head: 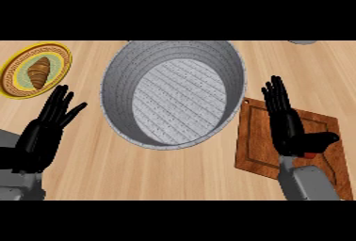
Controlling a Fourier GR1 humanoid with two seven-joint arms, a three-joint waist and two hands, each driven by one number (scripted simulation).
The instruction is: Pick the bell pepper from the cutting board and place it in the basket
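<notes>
The wooden cutting board [261, 141] lies on the counter at the right. My right hand [287, 123] hovers over it, fingers straight and thumb stretched out to the right, so it is open. Only a small red patch of the bell pepper [312, 154] peeks out under the thumb; the hand covers the remainder. The grey round basket [122, 70] stands in the middle, left of the board, and nothing lies in it. My left hand [43, 132] rests open at the left, fingers up, holding nothing.
A yellow-rimmed plate [14, 63] with a croissant [39, 71] sits at the far left. A grey object [303, 42] shows at the top right edge. Bare wooden counter lies in front of the basket.
</notes>
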